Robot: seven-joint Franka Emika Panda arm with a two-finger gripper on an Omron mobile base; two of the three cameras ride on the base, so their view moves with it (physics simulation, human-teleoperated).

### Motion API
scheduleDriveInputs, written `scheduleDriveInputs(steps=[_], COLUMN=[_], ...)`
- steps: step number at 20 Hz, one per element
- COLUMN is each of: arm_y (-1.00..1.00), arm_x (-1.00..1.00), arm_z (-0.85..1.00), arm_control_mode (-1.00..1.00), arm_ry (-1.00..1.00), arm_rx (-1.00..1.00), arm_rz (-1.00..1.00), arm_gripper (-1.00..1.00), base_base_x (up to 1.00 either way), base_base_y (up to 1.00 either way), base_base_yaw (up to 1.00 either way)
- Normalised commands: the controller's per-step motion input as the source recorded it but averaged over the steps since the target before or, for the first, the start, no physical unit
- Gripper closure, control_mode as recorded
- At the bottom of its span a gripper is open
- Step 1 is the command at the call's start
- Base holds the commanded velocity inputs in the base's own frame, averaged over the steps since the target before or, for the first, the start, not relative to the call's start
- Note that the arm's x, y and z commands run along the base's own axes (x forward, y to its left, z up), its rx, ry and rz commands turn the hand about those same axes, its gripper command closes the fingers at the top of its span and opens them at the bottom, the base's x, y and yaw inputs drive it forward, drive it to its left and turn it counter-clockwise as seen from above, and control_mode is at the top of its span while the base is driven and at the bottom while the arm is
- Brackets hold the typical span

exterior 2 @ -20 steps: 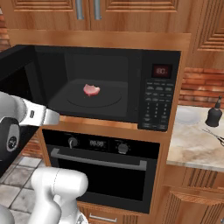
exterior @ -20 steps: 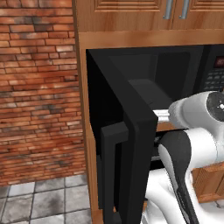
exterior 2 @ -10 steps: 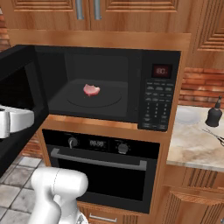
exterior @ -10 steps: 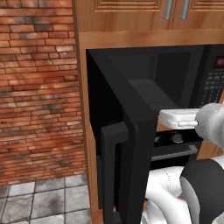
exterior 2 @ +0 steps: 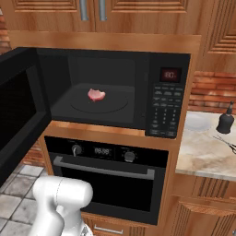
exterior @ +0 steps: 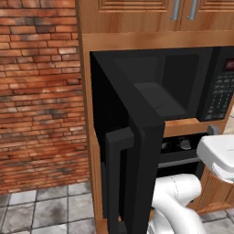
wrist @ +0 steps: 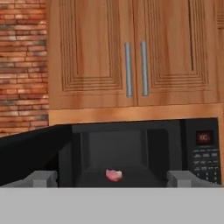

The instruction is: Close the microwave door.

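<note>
The microwave door (exterior: 132, 151) is swung wide open to the left of the microwave (exterior 2: 115, 90), hinged at the left edge of the cavity, with its thick vertical handle (exterior: 114, 178) on the free edge nearest the base. In the right base view the door is seen as a dark panel reaching out past the left edge of the frame. In the hand view the gripper (wrist: 113, 178) is seen facing the open cavity from some way back; its two fingertips (wrist: 41, 178) are spread wide apart and nothing is held between them.

Several risks can be judged from here. The gripper is apart from the door, so a push begun from this side could meet the door's edge or handle rather than its outer face, and the door could be driven further open instead of shut. If contact is made close to the hinge, little leverage is gained and the fingers may slide along the glossy panel. A fast swing could cause the door to bounce back and be left ajar.

Inside the cavity a small pink piece of food (exterior 2: 96, 95) is lying on the round turntable (exterior 2: 99, 102), well inside the opening. Below, the oven (exterior 2: 108, 177) is closed. On the worktop (exterior 2: 203, 152) to the right, a white plate (exterior 2: 197, 122) and a small dark bottle (exterior 2: 226, 120) are standing.
</note>
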Motion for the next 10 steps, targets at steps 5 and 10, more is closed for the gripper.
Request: scheduleDriveInputs(steps=[5,10], arm_y=[0.21,0.85], arm_x=[-0.95,-0.89], arm_z=[-0.38,-0.64], arm_control_mode=[-1.00,-1.00], arm_ry=[-0.38,-0.26], arm_rx=[-0.04,-0.03], arm_rz=[0.00,0.00], arm_gripper=[-1.00,-1.00], base_base_x=[0.00,0.00], base_base_y=[0.00,0.00], base_base_yaw=[0.00,0.00])
